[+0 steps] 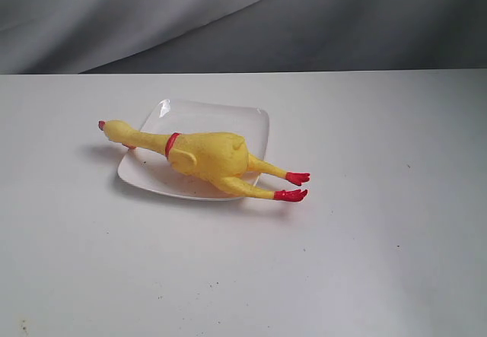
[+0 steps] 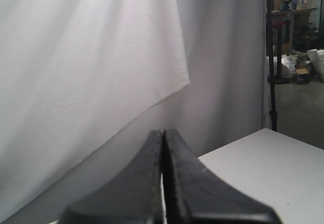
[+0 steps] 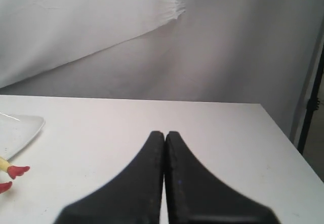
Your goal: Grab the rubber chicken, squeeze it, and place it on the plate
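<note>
The yellow rubber chicken (image 1: 205, 157) lies on its side across the white square plate (image 1: 224, 120). Its head overhangs the plate's left edge and its red feet stick out past the right edge onto the table. Neither gripper shows in the exterior view. In the left wrist view my left gripper (image 2: 164, 131) is shut on nothing and faces the grey backdrop. My right gripper (image 3: 165, 133) is also shut and empty, well above the table. A corner of the plate (image 3: 17, 128) and the chicken's red feet (image 3: 17, 171) show at the edge of the right wrist view, well apart from the fingers.
The white table (image 1: 380, 238) ends at a grey cloth backdrop (image 1: 228, 17). The left wrist view shows a table corner (image 2: 268, 158), a black stand pole (image 2: 271, 57) and room clutter beyond it.
</note>
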{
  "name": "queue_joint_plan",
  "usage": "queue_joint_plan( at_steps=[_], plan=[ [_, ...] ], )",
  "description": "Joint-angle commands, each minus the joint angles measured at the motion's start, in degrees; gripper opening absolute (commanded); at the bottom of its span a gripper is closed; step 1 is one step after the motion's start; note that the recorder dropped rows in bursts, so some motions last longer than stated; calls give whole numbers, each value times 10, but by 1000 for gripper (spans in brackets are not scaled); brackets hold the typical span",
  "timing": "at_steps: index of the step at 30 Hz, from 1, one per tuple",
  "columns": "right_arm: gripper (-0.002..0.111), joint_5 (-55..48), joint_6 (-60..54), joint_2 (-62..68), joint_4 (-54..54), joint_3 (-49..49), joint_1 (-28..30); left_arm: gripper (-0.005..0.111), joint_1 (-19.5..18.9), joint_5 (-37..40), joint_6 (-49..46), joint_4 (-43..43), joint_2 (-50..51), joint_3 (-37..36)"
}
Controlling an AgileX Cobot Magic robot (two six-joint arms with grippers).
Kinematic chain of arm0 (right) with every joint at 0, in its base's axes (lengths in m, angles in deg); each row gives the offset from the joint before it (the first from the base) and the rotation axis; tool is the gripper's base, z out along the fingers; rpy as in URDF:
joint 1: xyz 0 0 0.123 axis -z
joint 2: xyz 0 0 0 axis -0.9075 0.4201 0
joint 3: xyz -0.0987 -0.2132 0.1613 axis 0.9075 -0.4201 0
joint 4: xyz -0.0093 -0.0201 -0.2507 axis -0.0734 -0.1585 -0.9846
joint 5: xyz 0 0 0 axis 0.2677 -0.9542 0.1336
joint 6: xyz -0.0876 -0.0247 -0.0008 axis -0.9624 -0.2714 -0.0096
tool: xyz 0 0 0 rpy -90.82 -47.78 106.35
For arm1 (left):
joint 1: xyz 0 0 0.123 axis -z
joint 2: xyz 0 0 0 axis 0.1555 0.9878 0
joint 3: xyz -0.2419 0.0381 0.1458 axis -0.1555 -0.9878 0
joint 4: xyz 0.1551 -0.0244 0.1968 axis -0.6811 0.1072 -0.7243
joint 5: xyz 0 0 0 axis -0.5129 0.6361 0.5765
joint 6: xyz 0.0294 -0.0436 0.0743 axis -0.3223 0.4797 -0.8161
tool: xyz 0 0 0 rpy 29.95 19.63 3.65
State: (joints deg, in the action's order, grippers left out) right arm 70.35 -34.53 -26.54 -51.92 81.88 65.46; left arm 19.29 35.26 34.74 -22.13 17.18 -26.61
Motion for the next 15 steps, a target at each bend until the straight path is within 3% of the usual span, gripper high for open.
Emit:
queue_joint_plan(
  at_steps=[1,15],
  plan=[
    [0,11,0,-1,-1,-23,25,1,2,-1,4,2,-1,-3],
    [0,-70,0,-1,0,-35,25,1,2,-1,4,2,-1,-3]
  ],
)
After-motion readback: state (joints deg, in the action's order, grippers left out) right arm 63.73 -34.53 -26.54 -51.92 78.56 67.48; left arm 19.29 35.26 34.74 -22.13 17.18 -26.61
